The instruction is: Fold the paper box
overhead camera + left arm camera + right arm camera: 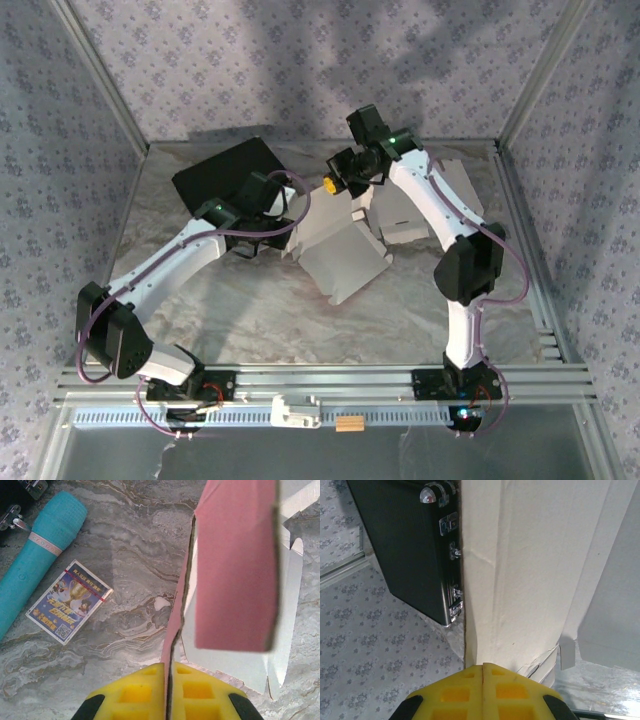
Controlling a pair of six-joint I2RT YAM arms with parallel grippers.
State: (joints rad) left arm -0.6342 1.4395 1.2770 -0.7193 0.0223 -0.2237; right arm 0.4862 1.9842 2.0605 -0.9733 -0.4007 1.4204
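Place: a robot test cell, probably in a lab.
Walls: patterned cloth (300,60) is hung on three sides between metal posts (100,75).
Surface: a marble-print table (250,320) is enclosed.
Mounting: a left arm (170,265) and a right arm (440,205) are bolted to a slotted rail (330,380).

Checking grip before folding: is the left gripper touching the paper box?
Touching. Left wrist view: the left gripper pinches the paper box edge between its closed yellow fingers.
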